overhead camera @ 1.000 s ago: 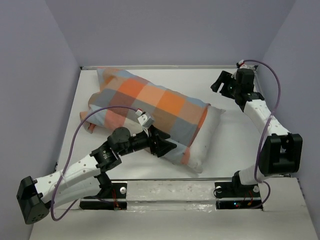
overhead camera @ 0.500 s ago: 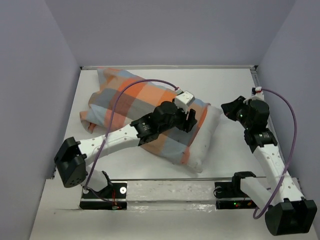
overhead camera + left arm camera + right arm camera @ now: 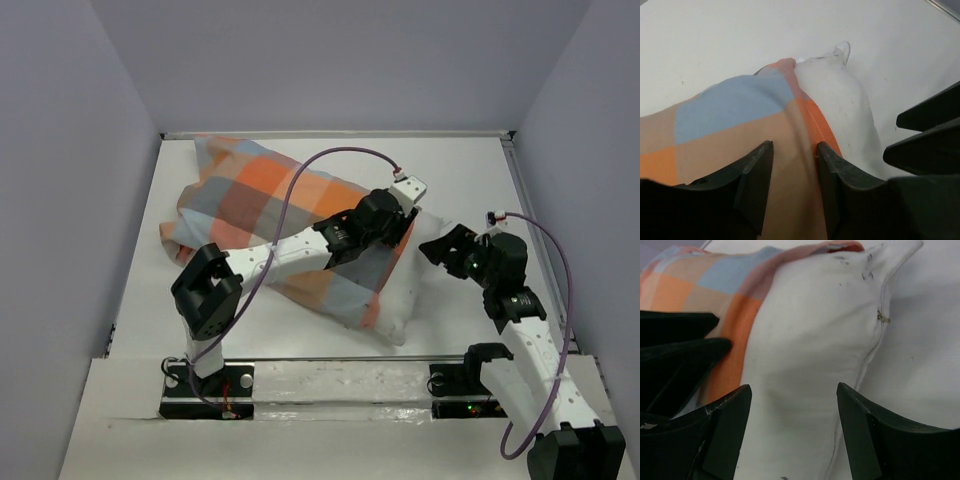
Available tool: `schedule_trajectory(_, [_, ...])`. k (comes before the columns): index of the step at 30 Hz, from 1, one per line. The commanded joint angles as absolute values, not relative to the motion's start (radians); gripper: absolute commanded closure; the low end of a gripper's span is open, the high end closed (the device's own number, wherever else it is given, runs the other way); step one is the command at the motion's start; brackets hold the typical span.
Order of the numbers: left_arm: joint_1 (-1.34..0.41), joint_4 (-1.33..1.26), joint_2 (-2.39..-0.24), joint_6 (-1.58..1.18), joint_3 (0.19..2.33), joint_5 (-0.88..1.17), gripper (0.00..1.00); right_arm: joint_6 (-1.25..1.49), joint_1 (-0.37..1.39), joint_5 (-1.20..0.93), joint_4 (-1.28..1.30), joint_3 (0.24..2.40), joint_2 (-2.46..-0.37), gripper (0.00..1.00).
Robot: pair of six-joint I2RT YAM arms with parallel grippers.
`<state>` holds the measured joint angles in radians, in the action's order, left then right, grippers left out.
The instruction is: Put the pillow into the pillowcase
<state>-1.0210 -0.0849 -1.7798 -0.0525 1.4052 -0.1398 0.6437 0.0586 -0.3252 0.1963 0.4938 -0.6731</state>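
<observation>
The pillow (image 3: 415,272) lies slanted on the table, mostly inside the checked pillowcase (image 3: 290,190); its white right end sticks out. My left gripper (image 3: 400,222) reaches across the case to its open hem. In the left wrist view its jaws (image 3: 795,145) stand apart and open, pointing down onto the peach fabric (image 3: 730,110) just beside the orange hem, with the bare pillow (image 3: 840,95) beyond. My right gripper (image 3: 437,248) hovers at the bare end. In the right wrist view it (image 3: 794,387) is open wide over the white pillow (image 3: 810,330), with the case's edge (image 3: 705,285) to the left.
The white table (image 3: 470,180) is boxed in by lilac walls at the left, back and right. A metal rail (image 3: 340,375) with both arm bases runs along the near edge. The left arm's purple cable (image 3: 300,185) arches over the pillowcase.
My left arm has swung right across the pillowcase, from its near edge to the open hem. My right arm has come down from the back right corner to the pillow's bare end.
</observation>
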Motion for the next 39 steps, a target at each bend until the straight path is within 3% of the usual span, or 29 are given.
schedule_trajectory(1, [-1.026,-0.095,-1.822,-0.014,1.482,-0.155,0.55,0.66,0.057,-0.391,0.181,0.448,-0.664,0.22])
schedule_trajectory(2, [-1.026,-0.098,-1.824,-0.014,1.486,-0.149,0.6,0.664,0.057,-0.393,0.178,0.43,-0.673,0.21])
schedule_trajectory(3, [-1.028,-0.101,-1.827,-0.014,1.488,-0.146,0.74,0.669,0.057,-0.42,0.167,0.419,-0.684,0.2])
schedule_trajectory(6, [-1.026,-0.12,-1.825,-0.023,1.493,-0.117,0.99,0.709,0.057,-0.509,0.034,0.364,-0.756,0.2])
schedule_trajectory(8, [-1.028,-0.129,-1.813,-0.044,1.493,-0.077,1.0,0.741,0.075,-0.552,-0.047,0.332,-0.802,0.26])
schedule_trajectory(11, [-1.026,-0.156,-1.78,-0.093,1.486,0.01,1.0,0.782,0.156,-0.581,-0.182,0.324,-0.891,0.57])
schedule_trajectory(12, [-1.026,-0.163,-1.769,-0.109,1.485,0.055,1.0,0.807,0.208,-0.603,-0.237,0.316,-0.911,0.76])
schedule_trajectory(14, [-1.028,-0.198,-1.726,-0.144,1.471,0.112,1.0,0.885,0.264,-0.606,-0.406,0.31,-0.966,0.95])
schedule_trajectory(15, [-1.026,-0.221,-1.698,-0.182,1.454,0.165,1.0,0.928,0.311,-0.589,-0.507,0.311,-0.992,1.0])
schedule_trajectory(26, [-1.026,-0.357,-1.517,-0.443,1.313,0.377,1.0,0.974,0.351,-0.358,-0.805,0.411,-1.074,1.0])
schedule_trajectory(35, [-1.023,-0.405,-1.453,-0.609,1.223,0.365,1.0,1.127,0.351,-0.227,-1.118,0.439,-1.432,1.0])
schedule_trajectory(39, [-1.005,-0.416,-1.486,-0.618,1.235,0.322,1.0,1.134,0.351,-0.216,-1.097,0.44,-1.447,1.0])
